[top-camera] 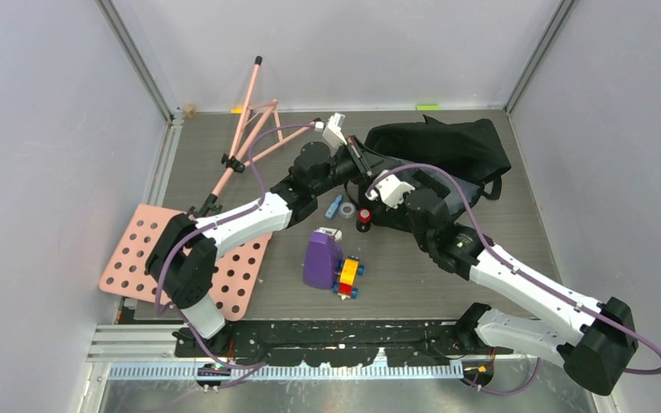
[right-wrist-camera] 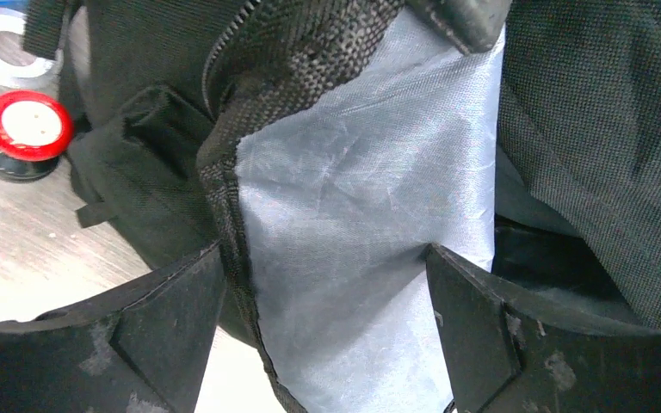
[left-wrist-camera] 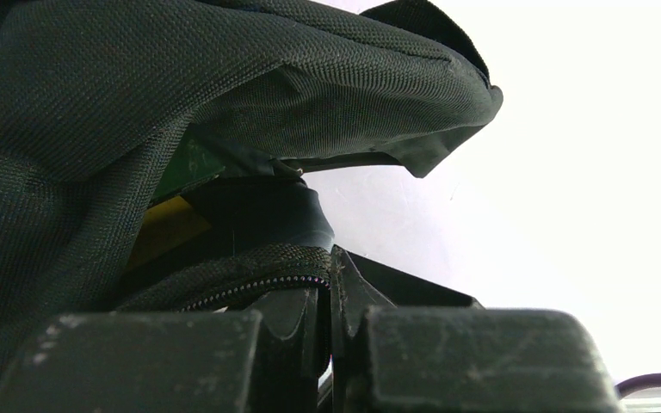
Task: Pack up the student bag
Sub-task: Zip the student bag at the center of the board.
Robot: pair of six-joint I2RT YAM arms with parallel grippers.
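Lying at the far right of the surface (top-camera: 534, 215), the student bag (top-camera: 456, 146) runs its long axis roughly left to right, a little slanted, with its opened end turned left toward the middle, where both arms meet it. It is black, soft and slumped, of coarse woven cloth, with a zip along the mouth edge and a pale grey shiny lining; the left wrist view shows slivers of yellow and green under the lifted flap.

The left pincer (left-wrist-camera: 327, 284) is clenched on the zip edge of the bag mouth, its fingers (left-wrist-camera: 284, 323) nearly touching with the cloth between them. The right pincer (right-wrist-camera: 323, 284) is released, jaws spread wide, one on either side of a fold of grey lining without pressing it.

Just beside the bag mouth stand a red-capped item (top-camera: 364, 215), a tape ring (top-camera: 349, 210) and a small blue piece (top-camera: 334, 206). Nearer the arm bases are a purple container (top-camera: 320, 258) and, touching it, a toy of coloured blocks (top-camera: 349, 277). Well apart at the left lie a pink perforated board (top-camera: 138, 258) and a pink folding stand (top-camera: 245, 129)
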